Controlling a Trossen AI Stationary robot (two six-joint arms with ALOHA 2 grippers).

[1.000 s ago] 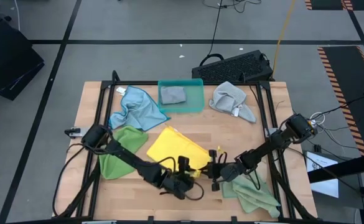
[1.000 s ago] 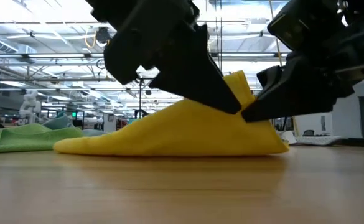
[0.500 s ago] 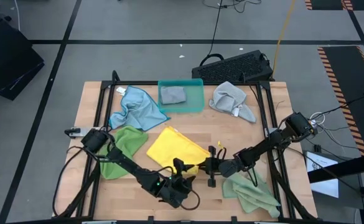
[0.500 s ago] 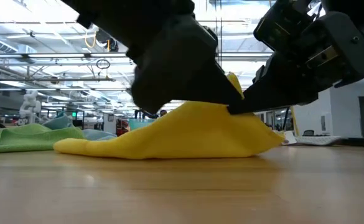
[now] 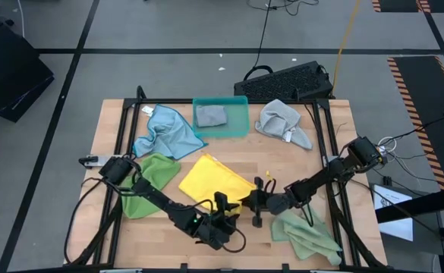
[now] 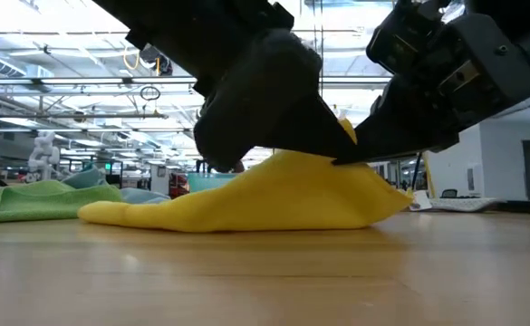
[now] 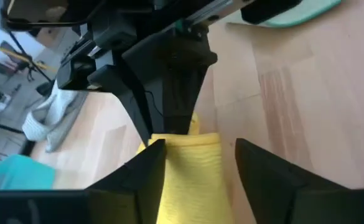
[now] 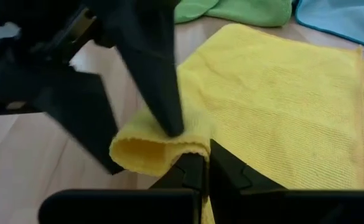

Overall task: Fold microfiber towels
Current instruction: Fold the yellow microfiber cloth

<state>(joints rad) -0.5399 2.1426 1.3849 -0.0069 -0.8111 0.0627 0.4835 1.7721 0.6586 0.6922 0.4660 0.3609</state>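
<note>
Bare tabletop btwn towels

The yellow towel lies mid-bench, its near corner lifted into a small hump. A light blue towel sits crumpled behind it, and a green towel beside it. One grey towel is bunched further back, and another green towel lies rumpled at the front.

A wooden table carries a yellow towel at centre, green towels at 8 and 5 o'clock, blue at 10, grey at 1, teal tray at 12.
</note>
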